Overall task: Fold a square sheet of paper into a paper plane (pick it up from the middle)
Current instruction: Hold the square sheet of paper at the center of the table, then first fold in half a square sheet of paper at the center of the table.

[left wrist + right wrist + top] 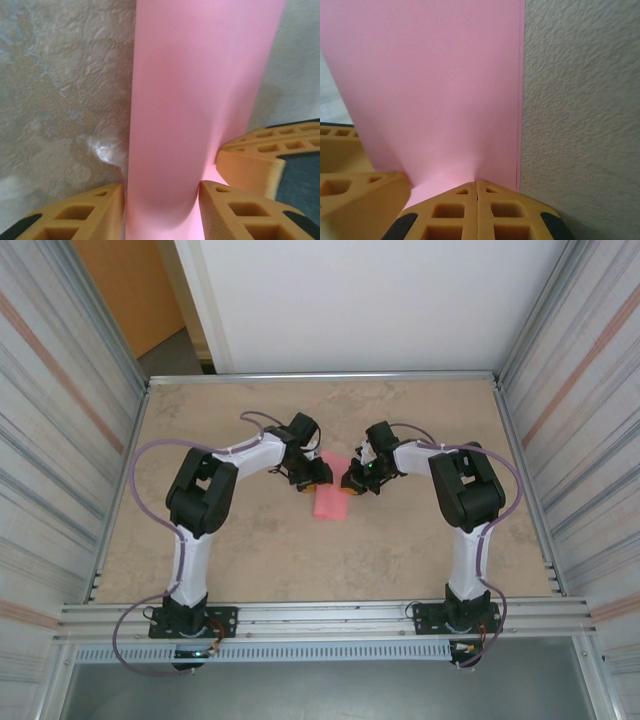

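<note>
now both at the pink paper mid-table: left gripper partly open astride its rolled end, right gripper shut, pinching its edge.

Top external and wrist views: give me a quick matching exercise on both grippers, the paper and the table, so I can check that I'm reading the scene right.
Things:
1. left gripper
2. right gripper
3. pink paper
4. table

States:
A. narrow strip lying between the two grippers
B. fingers apart, paper running between them
C. beige, mottled surface
D. fingers pressed together at the paper's edge

Pairs: 1-B, 2-D, 3-A, 4-C
</note>
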